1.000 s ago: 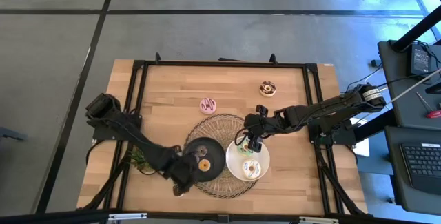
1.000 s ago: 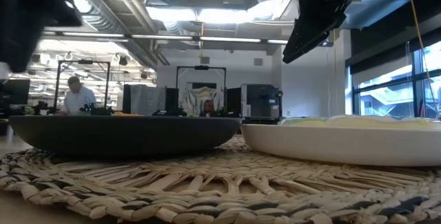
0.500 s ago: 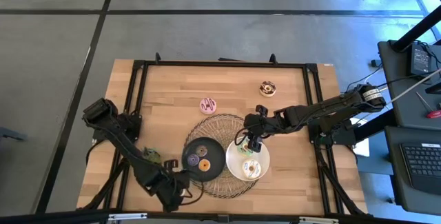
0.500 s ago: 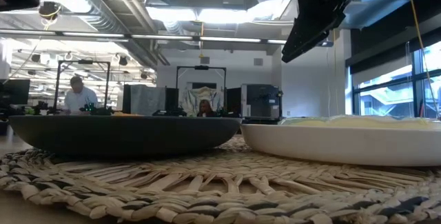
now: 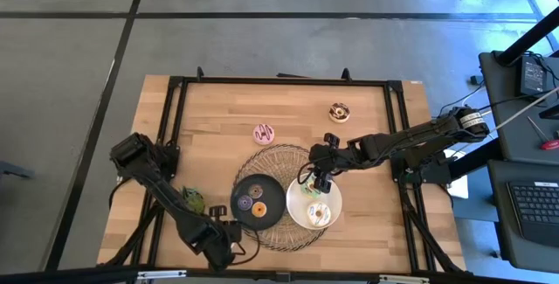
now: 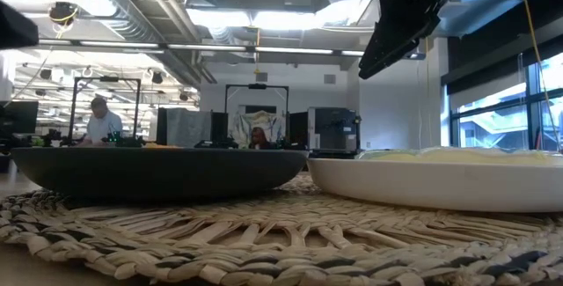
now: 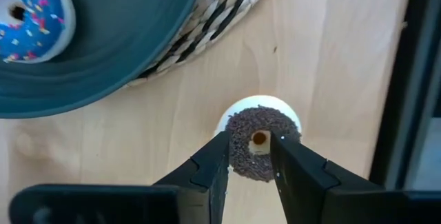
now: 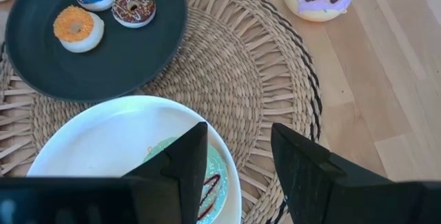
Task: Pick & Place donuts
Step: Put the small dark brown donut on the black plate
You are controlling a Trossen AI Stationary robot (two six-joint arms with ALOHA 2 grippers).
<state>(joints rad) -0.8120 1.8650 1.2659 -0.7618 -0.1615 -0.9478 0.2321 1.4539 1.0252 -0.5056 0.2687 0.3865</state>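
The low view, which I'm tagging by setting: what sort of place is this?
Probably an open-plan lab or workshop: exposed ceiling ducts, equipment racks, and a person at a bench beyond the table.

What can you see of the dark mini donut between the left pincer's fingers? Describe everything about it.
The dark mini donut is a small ring with a cream underside and a dark, grainy sprinkle topping around a small centre hole. It lies flat on the bare wooden table, just off the woven mat and the black plate. The left pincer has one finger on each side of its centre hole, but above the donut; they do not grip it.
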